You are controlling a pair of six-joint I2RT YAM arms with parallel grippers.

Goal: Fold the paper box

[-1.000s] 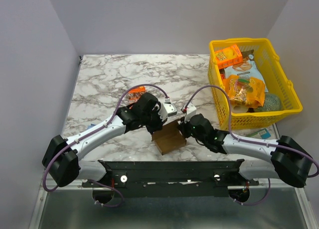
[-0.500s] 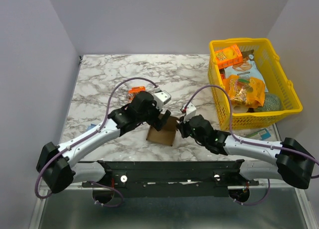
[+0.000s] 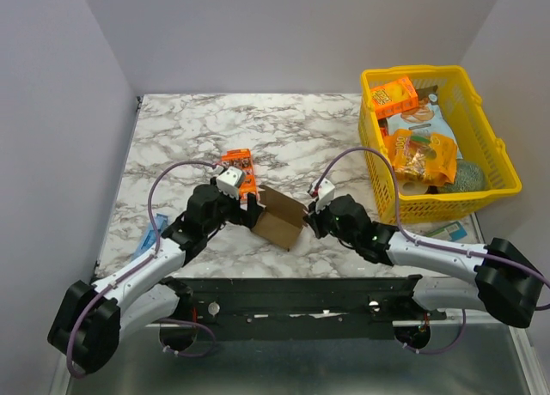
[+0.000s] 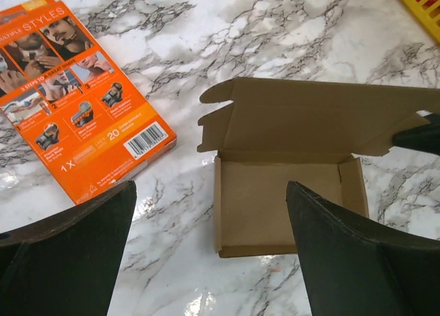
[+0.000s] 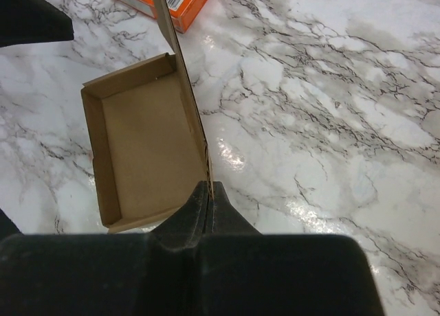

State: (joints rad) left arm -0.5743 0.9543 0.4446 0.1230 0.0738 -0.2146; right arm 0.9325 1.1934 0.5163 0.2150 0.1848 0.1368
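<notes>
The brown paper box [image 3: 279,221] lies open on the marble table [image 3: 189,129], its shallow tray [image 4: 285,196] facing up and its lid [image 4: 309,117] standing upright along the far side. My right gripper [image 5: 210,194] is shut on the lower corner of that upright lid panel [image 5: 180,75], beside the tray [image 5: 144,144]. In the top view the right gripper [image 3: 312,220] sits at the box's right edge. My left gripper [image 4: 210,251] hangs wide open just short of the box's near wall, touching nothing, and appears at the box's left [image 3: 244,208] from above.
An orange printed carton [image 3: 240,167] lies flat just behind the left gripper, also seen as the orange carton [image 4: 75,117]. A yellow basket [image 3: 501,159] full of snack packs stands at the right. A small blue item [image 3: 146,240] lies near the left edge.
The left gripper has opened, let go of the box and drawn back to the left. The box has shifted slightly, its lid now upright in the right gripper.
</notes>
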